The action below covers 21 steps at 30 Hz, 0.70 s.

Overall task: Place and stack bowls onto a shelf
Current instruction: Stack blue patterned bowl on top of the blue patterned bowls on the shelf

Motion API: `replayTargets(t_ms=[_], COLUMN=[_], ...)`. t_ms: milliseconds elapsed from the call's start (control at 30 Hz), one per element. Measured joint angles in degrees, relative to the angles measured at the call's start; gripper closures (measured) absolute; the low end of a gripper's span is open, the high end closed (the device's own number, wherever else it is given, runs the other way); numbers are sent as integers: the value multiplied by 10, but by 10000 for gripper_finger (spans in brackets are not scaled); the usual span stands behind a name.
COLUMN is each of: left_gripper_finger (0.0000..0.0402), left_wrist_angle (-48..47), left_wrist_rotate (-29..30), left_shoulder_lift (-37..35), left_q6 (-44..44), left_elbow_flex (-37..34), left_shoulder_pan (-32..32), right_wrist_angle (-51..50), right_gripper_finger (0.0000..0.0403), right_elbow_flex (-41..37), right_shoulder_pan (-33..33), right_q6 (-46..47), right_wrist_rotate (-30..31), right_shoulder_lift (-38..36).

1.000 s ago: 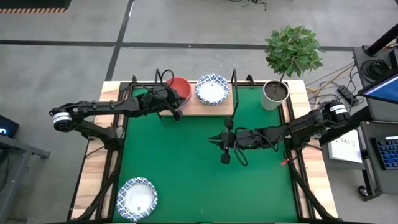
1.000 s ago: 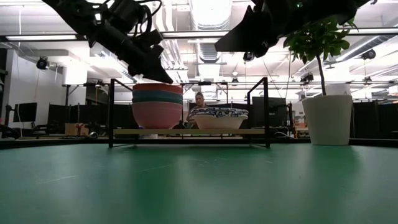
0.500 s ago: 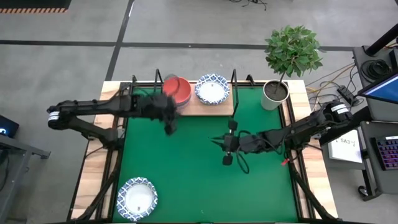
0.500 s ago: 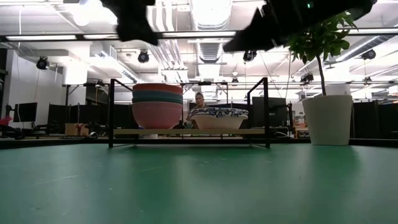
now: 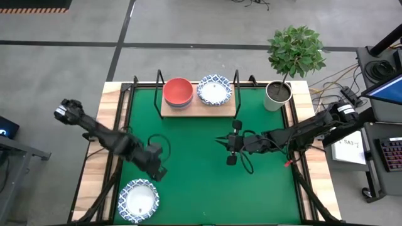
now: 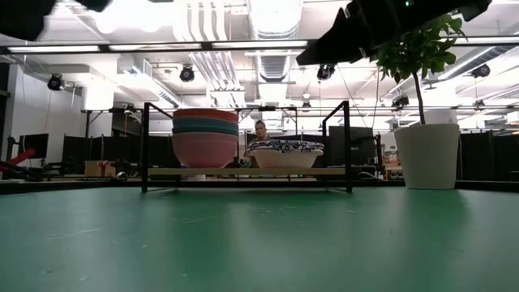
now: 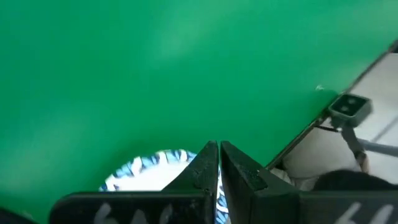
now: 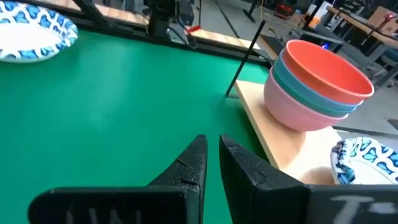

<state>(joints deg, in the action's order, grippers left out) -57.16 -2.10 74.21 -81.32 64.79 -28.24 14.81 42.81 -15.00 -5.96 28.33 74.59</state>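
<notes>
- Shelf holds a stack of plain bowls, red on top, with a patterned bowl next to it.
- One patterned bowl left on the mat, just ahead of my left gripper, jaws closed, empty.
- Right gripper mid-bench, pointing left across the mat, jaws nearly closed, empty.
- Looks mostly done.

Floor: grey concrete, dark seam lines. Ceiling: exposed ducts, strip lights. Potted plant at table's far right corner. Desk with keyboard right.
</notes>
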Motion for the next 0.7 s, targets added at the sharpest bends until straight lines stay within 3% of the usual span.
replayTargets(t_ms=[167,300,500,700], left_gripper_finger=[400,379,312,234], left_wrist_angle=[2,22,62,48], left_wrist_rotate=[24,-5,-45,-37], left_shoulder_lift=[55,111,194,285], left_q6=[-131,-187,-232,-228], left_elbow_flex=[0,2,40,116], left_shoulder_pan=[-73,-116,-156,-177], right_wrist_angle=[5,12,38,55], right_gripper_finger=[369,369,369,369], right_elbow_flex=[0,0,0,0], right_shoulder_pan=[0,0,0,0], right_q6=[-19,-50,-91,-140], right_wrist_rotate=[0,1,2,2], right_shoulder_lift=[-15,-31,-59,-81])
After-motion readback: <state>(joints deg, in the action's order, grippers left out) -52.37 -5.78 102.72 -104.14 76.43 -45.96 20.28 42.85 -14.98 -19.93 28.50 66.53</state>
